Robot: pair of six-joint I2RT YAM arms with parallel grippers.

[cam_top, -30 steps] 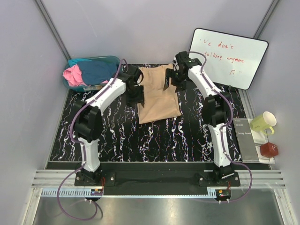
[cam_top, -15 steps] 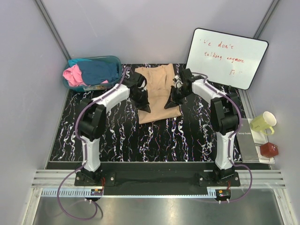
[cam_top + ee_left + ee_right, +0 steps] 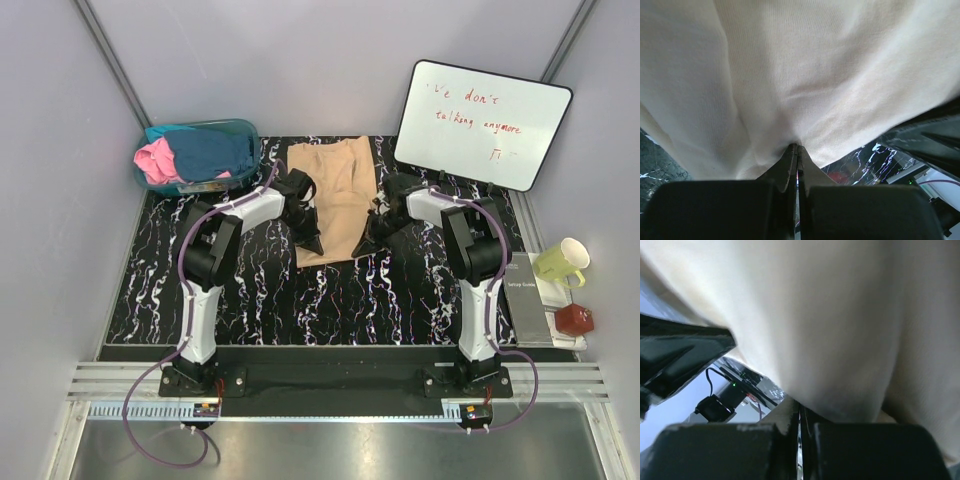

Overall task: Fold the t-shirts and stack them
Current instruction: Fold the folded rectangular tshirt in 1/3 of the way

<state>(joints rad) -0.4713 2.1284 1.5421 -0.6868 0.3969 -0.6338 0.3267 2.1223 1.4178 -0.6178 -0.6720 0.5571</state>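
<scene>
Early yet: left gripper [image 3: 311, 240], right gripper [image 3: 371, 231] both pinch the tan-beige cloth t-shirt [image 3: 335, 195] mid-fold; crumpled pink shirt [image 3: 158, 161], dark teal shirt [image 3: 212, 150] unfolded.

Both arms reach forward, left pincer [image 3: 315, 243] and right pincer [image 3: 369, 236] pinched closed, angled inward.

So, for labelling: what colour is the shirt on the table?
The shirt is light tan; best in top external.

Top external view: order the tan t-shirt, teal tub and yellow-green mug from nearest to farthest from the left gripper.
1. tan t-shirt, centre, pinched by the left gripper.
2. teal tub, back left corner.
3. yellow-green mug, far right edge.
</scene>
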